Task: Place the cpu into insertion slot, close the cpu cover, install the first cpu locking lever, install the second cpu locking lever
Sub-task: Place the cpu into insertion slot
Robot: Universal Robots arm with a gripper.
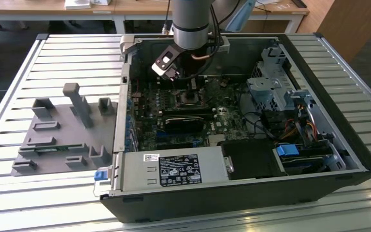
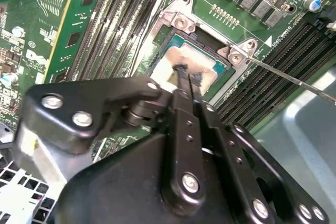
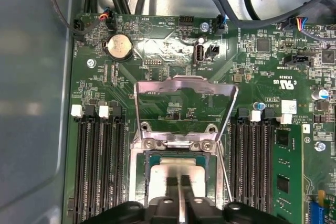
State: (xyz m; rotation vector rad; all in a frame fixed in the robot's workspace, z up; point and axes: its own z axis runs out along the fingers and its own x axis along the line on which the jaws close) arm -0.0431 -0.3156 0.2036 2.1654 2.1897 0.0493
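- The arm (image 1: pixel 191 19) reaches down into an open computer case (image 1: pixel 340 145) that lies on a slatted table (image 1: pixel 69 43).
- In both wrist views the gripper (image 2: pixel 185 74) (image 3: pixel 181 182) is right over the socket, and its tip meets the face of the chip.
- The jaws are nearly closed; the two thin fingers (image 2: pixel 181 98) lie side by side with a small gap, and nothing is pinched between them.
- The chip (image 3: pixel 181 167) (image 2: pixel 175 57) lies flat inside the socket (image 3: pixel 139 179) (image 2: pixel 177 19), with its pale metal face up and the socket's silver rim around it.
- The cover (image 3: pixel 184 81) is open: its silver frame stands tilted up from the hinge at one edge of the socket, and green board shows through its window.
- A thin metal lever (image 2: pixel 294 80) (image 3: pixel 223 174) runs out past one side of the socket.
- Long black memory slots (image 3: pixel 100 166) flank the socket on both sides.
- A round coin battery (image 3: pixel 119 45) sits on the board beyond the raised cover.
- In the exterior view, a grey plate with upright blocks (image 1: pixel 56 140) rests on the table at the exterior view's left of the case.
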